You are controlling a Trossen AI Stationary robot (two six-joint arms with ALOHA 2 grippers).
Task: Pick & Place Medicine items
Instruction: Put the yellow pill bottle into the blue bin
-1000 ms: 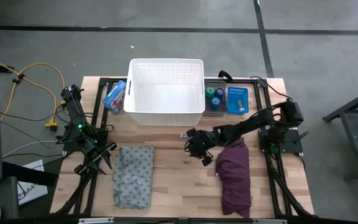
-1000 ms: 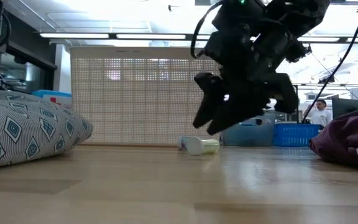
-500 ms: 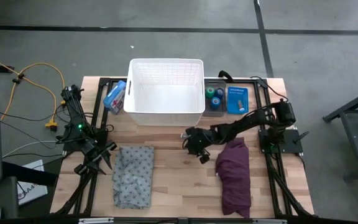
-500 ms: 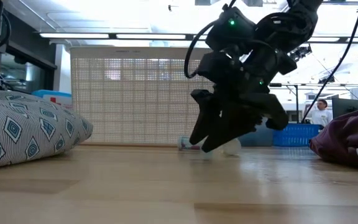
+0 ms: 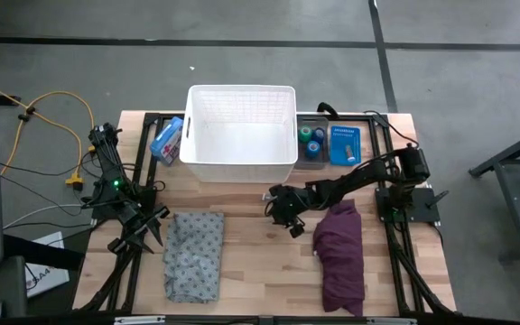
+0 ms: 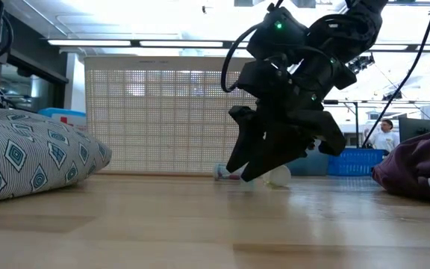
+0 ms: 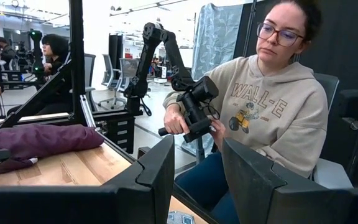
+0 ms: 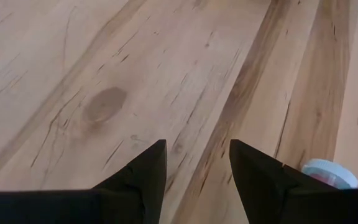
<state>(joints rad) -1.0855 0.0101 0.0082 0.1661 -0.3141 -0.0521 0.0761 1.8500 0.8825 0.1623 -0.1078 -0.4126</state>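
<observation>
A thin yellowish tube with a pale cap (image 6: 278, 177) lies on its side on the wood in front of the white basket, small in the high view (image 5: 266, 195). My right gripper (image 5: 276, 206) (image 6: 249, 176) is tipped down over it, open, with fingertips close to the table. The right wrist view shows bare wood between the fingers (image 8: 194, 165) and the tube's cap (image 8: 329, 170) just outside one finger. Green and blue rolls (image 5: 312, 138) sit in a small bin beside the basket. My left gripper (image 5: 147, 236) (image 7: 197, 168) waits open at the table's left. My right gripper has nothing between its fingers. The tube's cap (image 8: 329, 170) lies against or just beside the outer side of one finger (image 8: 260, 171); I cannot tell whether they touch.
The white basket (image 5: 242, 164) stands at the far middle, with a blue box (image 5: 165, 140) on its left and a blue tray (image 5: 343, 144) beyond the bin. A grey patterned cloth (image 5: 195, 255) and a purple cloth (image 5: 341, 255) lie near. A person sits beyond the table (image 7: 272, 106).
My right gripper has come down toward the table and a little toward the table's left and far edge, up to the tube, staying open. It has barely moved in the last half second.
</observation>
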